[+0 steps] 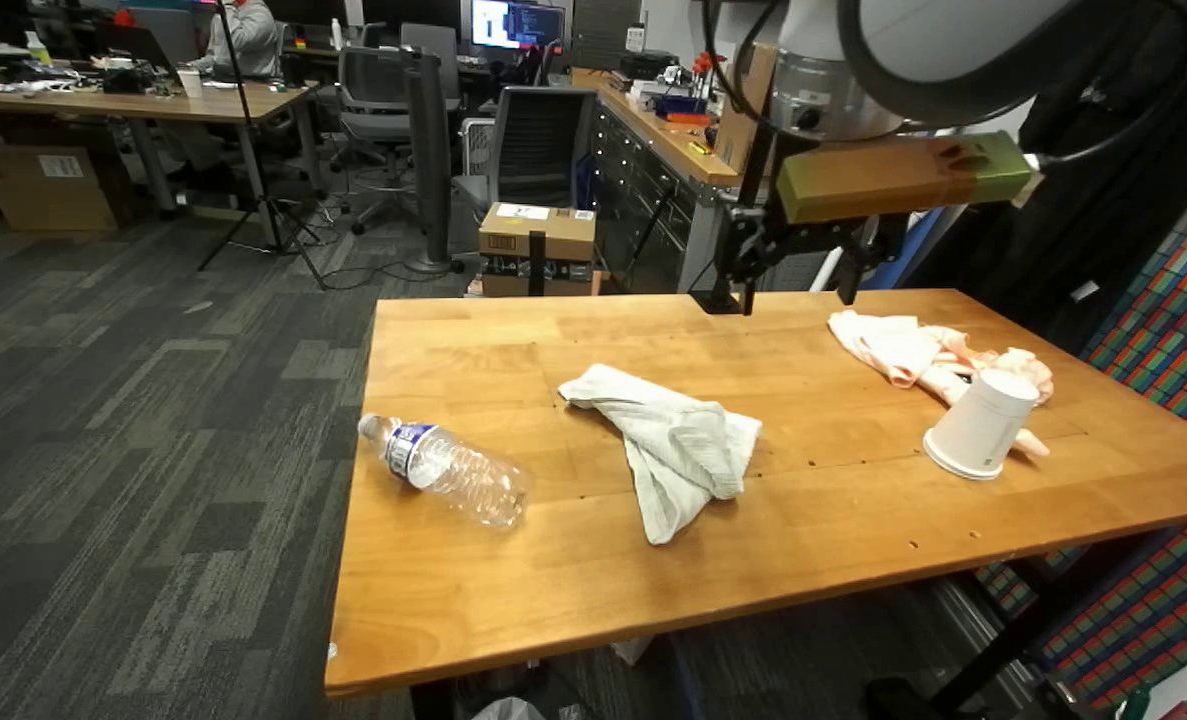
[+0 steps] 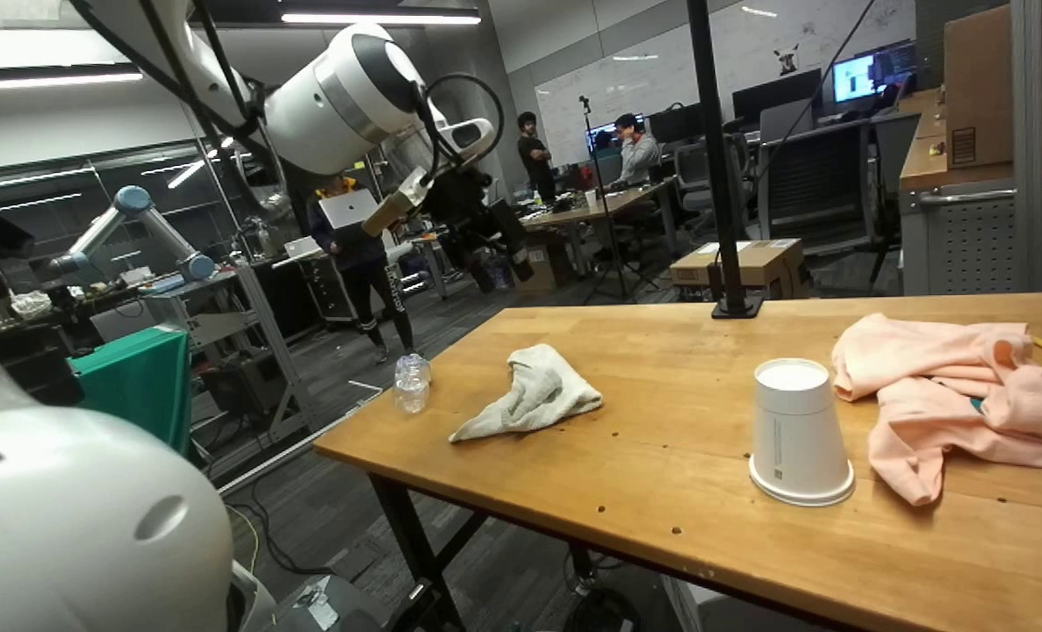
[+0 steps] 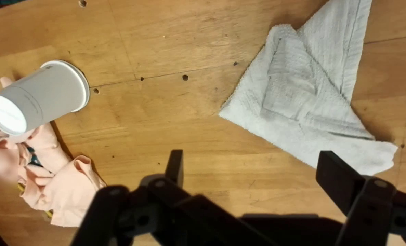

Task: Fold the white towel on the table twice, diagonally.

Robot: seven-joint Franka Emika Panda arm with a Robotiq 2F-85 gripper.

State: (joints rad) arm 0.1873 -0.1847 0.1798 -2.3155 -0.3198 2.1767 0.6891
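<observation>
The white towel (image 1: 688, 440) lies crumpled and partly folded over itself near the middle of the wooden table (image 1: 513, 600). In the wrist view the towel (image 3: 288, 89) has overlapping layers, with one corner sticking out at the upper right and another at the lower right. My gripper (image 3: 250, 157) hangs above the table with its fingers wide apart and only bare wood seen between them. Its right finger (image 3: 339, 181) overlaps the towel's lower edge in that picture. Both exterior views show the gripper (image 1: 798, 292) raised well clear of the cloth, holding nothing.
A clear plastic bottle (image 1: 463, 475) lies on its side near the table's end. An upside-down white cup (image 2: 797, 430) stands beside a bunched peach cloth (image 2: 924, 351) at the opposite end. A black pole (image 2: 722, 175) rises from the table's edge.
</observation>
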